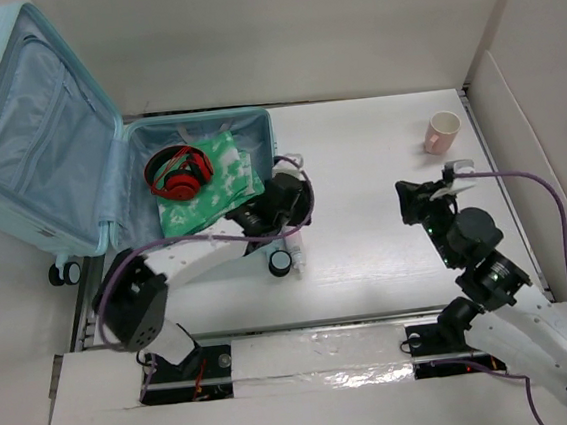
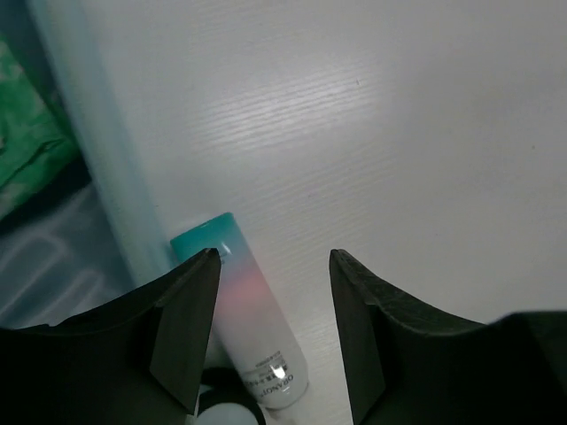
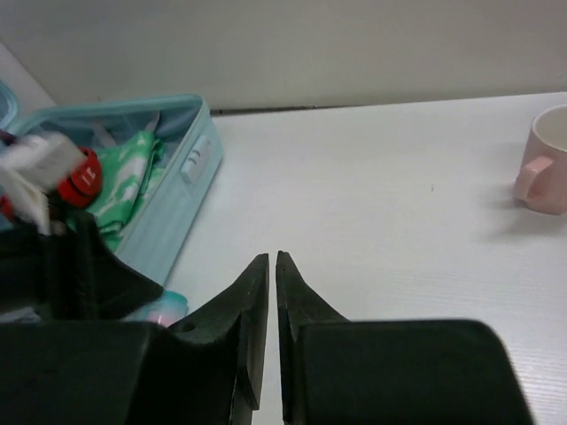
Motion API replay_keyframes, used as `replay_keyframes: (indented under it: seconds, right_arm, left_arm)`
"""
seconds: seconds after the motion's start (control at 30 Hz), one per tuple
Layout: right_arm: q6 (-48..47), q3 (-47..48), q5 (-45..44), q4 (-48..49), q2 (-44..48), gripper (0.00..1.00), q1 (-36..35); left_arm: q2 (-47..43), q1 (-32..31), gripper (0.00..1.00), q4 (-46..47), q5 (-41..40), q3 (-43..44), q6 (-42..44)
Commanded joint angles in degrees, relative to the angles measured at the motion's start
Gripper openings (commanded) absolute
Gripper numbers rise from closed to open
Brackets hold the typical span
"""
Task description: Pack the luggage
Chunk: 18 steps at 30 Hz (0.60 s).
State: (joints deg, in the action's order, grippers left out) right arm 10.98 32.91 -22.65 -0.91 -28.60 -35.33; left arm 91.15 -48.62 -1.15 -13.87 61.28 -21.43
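The luggage, a pale aqua hard-shell suitcase, lies open at the far left with its lid up. Red headphones and a green-and-white cloth lie inside. My left gripper hovers just outside the case's right wall. It is open, and a white tube with a teal end lies on the table between its fingers, close to the left one. The tube's lower end shows in the top view. My right gripper is shut and empty over the right part of the table.
A pink cup stands at the back right, also in the right wrist view. A caster wheel sits beside the tube. The case's wall runs along the tube's left side. A wall panel borders the right edge.
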Motion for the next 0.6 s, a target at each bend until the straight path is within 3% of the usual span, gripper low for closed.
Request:
replay_keyframes:
  seconds: [0.0, 0.13, 0.23, 0.27, 0.3, 0.47, 0.57]
  right_arm:
    - [-1.4, 2.6, 6.3, 2.5, -5.4, 0.12, 0.0]
    - [-1.0, 4.6, 9.3, 3.7, -14.9, 0.11, 0.0]
    - [-0.3, 5.1, 12.0, 6.1, -22.6, 0.3, 0.0]
    - [0.4, 5.8, 13.6, 7.3, -24.7, 0.46, 0.0]
    - [1.0, 6.2, 17.1, 7.8, -26.8, 0.52, 0.0]
    - [5.4, 7.2, 20.5, 15.3, -41.3, 0.74, -5.3]
    - [7.2, 8.7, 19.5, 18.3, -48.6, 0.78, -7.1]
  left_arm:
    - [-15.5, 0.5, 0.48, 5.7, -7.6, -3.0, -5.9]
    - [-32.1, 0.5, 0.47, 10.5, -8.5, -7.4, -6.5]
    - [-38.7, 0.5, 0.5, 8.0, -7.1, -8.2, -4.7]
    - [-39.6, 0.5, 0.5, 6.5, -6.4, -8.0, -4.4]
    - [-40.7, 0.5, 0.5, 4.9, -6.3, -7.8, -4.2]
    - [-46.5, 0.5, 0.54, -6.7, -3.8, -5.6, -2.0]
    - [-50.1, 0.5, 0.56, -10.7, -5.9, -5.9, 0.2]
